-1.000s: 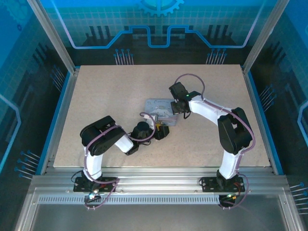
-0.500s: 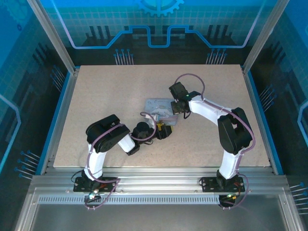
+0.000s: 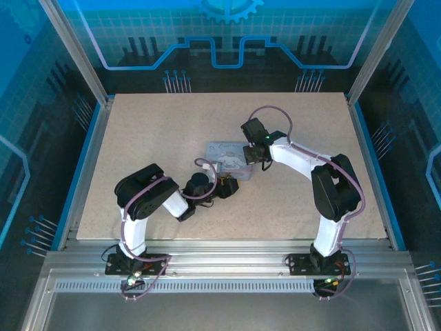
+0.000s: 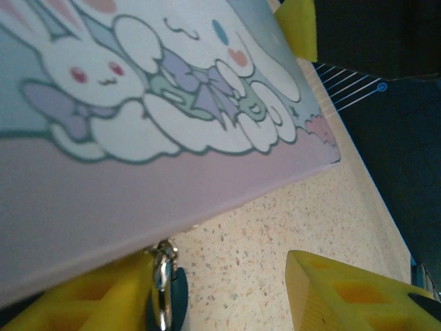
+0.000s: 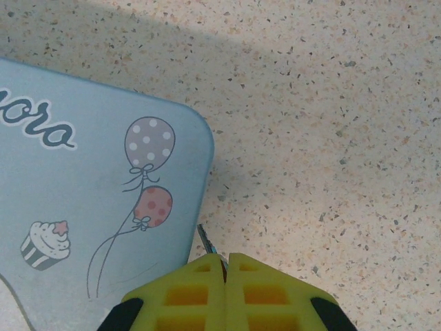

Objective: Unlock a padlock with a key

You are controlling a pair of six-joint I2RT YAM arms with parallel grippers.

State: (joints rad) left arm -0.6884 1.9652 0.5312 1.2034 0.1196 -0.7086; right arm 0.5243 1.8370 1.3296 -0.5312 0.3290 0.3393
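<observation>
The right gripper point(image 5: 224, 265) is pinching its yellow fingers together on the key point(image 5: 207, 238), whose thin tip is poking out just beside a rounded corner of the cartoon tin box point(image 5: 83, 172). The left gripper point(image 4: 213, 279) is closing its still-parted fingers at another edge of the box, where the padlock point(image 4: 164, 276) is sitting against one finger. I'd say the key is in hand, but inserting and turning it are not yet done. Everything is resting on a speckled beige table point(image 5: 331, 138) inside a blue-panelled enclosure point(image 3: 227, 34).
</observation>
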